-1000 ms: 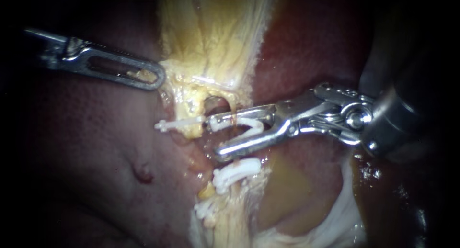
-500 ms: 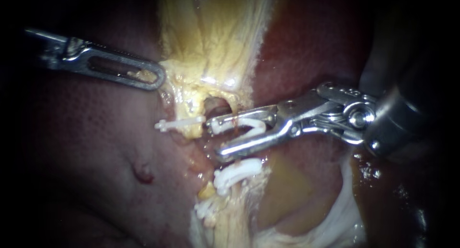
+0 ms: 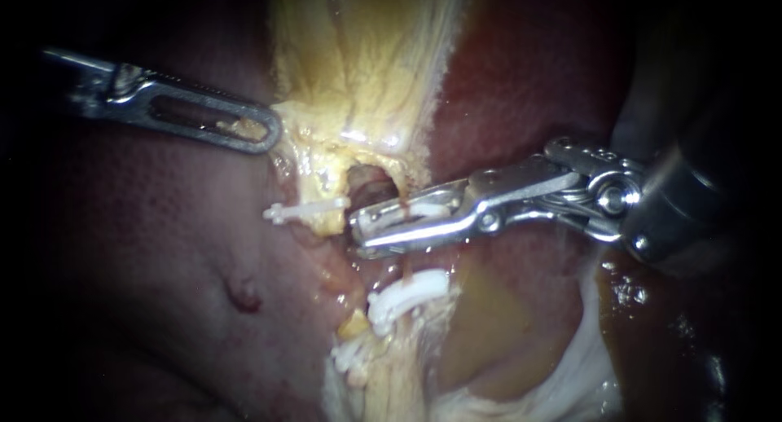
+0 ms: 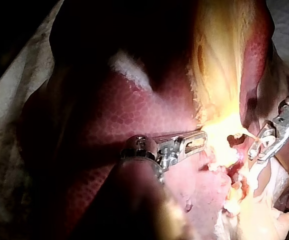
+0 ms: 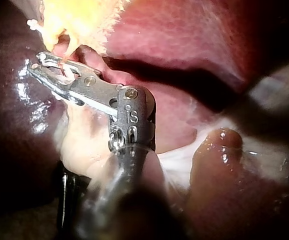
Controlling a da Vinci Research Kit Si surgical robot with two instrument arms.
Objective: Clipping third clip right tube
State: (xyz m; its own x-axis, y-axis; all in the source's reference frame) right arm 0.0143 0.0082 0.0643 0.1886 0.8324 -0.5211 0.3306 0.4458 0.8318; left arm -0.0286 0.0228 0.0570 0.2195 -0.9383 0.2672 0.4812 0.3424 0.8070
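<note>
Tube: the thin reddish tube (image 3: 405, 269) runs down out of the yellow tissue (image 3: 366, 80), straight through the right instrument's pincer, and shows again just beneath it.
White clip: there it is, the white clip (image 3: 419, 213), sitting across the tube and squeezed flat between the two jaws.
Right instrument: the right instrument (image 3: 360, 233) comes in from the right, and its pincer is clamped down on the white clip from both sides, with only a sliver between the metal.
Lower clip: the lower clip (image 3: 405, 296) sits further down the same strand, just below the pincer and apart from it.
Side clip: the side clip (image 3: 303, 211) lies level with the pincer tips, pointing away towards the liver (image 3: 163, 251).
Opening: a dark opening (image 3: 365, 178) in the yellow tissue, right above the pincer tips.
Left instrument: the left instrument (image 3: 265, 133) is well apart at the left edge of the yellow tissue, its pincer closed on that tissue, a scrap showing through the slot.
Left wrist view: this one takes in both, the left instrument (image 4: 199, 140) at the bright tissue and the right instrument (image 4: 253, 155) beyond the opening, plus a pale cloth (image 4: 9, 125) around the liver.
Right wrist view: a side-on look at the right instrument (image 5: 37, 62), white showing between the jaws, and wet pale tissue (image 5: 84, 145) under them.
</note>
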